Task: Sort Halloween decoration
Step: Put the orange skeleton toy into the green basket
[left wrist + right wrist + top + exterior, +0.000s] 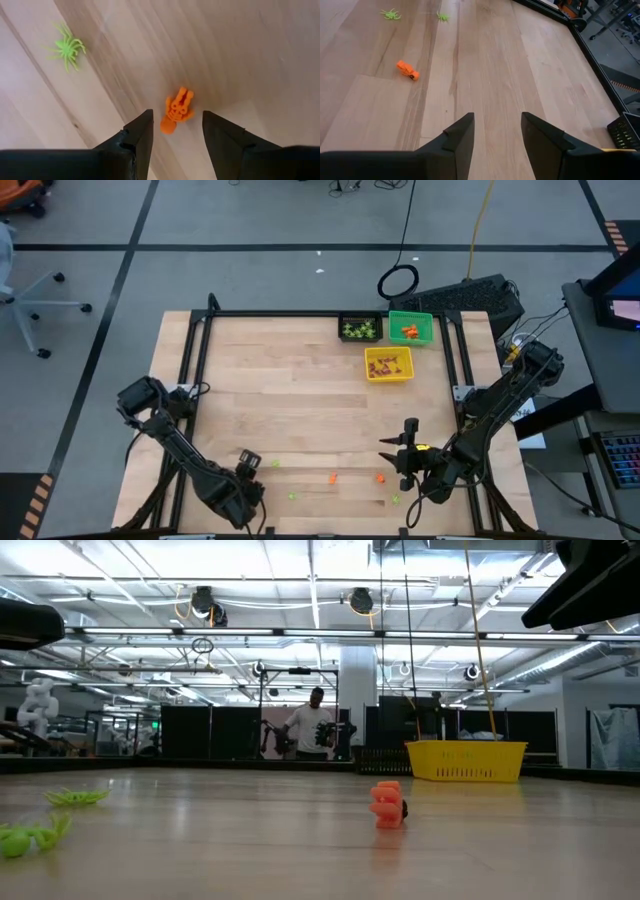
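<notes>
**Operator A:** Where do we stand with the left gripper [172, 132]?

**Operator B:** Its jaws stand partly apart with nothing between them but air and the wooden table [240, 55]. The orange skeleton trinket [176, 111] lies flat just ahead of the fingertips, in line with the gap and angled across it. A light-green spider [66, 47] lies farther out, to one side.

**A:** How do we expect the skeleton to handle?

**B:** We judge it very light, moulded plastic, fairly stiff but thin at the limbs. It probably skids on the smooth wood if one finger reaches it first. We take it across the torso, the thickest part, and keep both fingers low to the table.

**A:** And the right gripper [495, 135]?

**B:** It waits with jaws parted and empty. A second orange trinket [407, 70] lies well ahead of it and off to one side, with two green spiders [390, 14] beyond.

**A:** Destination?

**B:** We judge the green bin [411, 328], which already holds orange pieces.
</notes>
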Controlling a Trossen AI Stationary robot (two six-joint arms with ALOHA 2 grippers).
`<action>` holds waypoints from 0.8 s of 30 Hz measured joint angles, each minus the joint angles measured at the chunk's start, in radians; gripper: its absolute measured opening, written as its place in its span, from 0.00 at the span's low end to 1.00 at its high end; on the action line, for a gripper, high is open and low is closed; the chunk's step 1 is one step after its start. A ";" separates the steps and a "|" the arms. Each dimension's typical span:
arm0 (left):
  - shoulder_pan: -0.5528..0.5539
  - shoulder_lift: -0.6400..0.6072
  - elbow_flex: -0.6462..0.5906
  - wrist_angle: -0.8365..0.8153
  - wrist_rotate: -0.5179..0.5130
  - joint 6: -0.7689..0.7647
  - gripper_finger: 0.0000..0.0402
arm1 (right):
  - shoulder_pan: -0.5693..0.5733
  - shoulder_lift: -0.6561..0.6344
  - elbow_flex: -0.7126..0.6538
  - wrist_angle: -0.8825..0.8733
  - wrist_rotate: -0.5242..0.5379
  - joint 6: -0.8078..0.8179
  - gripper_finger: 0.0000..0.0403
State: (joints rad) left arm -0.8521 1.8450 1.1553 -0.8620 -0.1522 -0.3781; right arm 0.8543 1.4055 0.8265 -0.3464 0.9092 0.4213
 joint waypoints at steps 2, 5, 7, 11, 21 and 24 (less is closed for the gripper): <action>0.005 0.000 0.000 0.003 0.005 0.001 0.41 | 0.000 0.000 0.000 0.000 0.000 0.000 0.37; 0.013 0.000 0.000 0.001 0.019 0.001 0.41 | 0.000 0.000 0.000 0.000 0.000 0.000 0.37; 0.019 0.000 0.000 0.000 0.022 0.009 0.41 | 0.000 0.000 0.000 0.000 0.000 0.000 0.37; 0.022 0.000 0.000 -0.003 0.026 0.047 0.41 | 0.000 0.000 0.000 0.000 0.000 0.000 0.37; 0.021 0.007 0.000 -0.001 0.046 0.045 0.41 | 0.000 0.000 0.000 -0.001 0.000 0.000 0.37; 0.021 0.025 0.001 0.003 0.044 0.045 0.41 | 0.000 0.000 0.000 -0.001 0.000 0.000 0.37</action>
State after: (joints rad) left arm -0.8314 1.8698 1.1561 -0.8585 -0.1081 -0.3336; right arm 0.8543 1.4055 0.8265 -0.3477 0.9096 0.4217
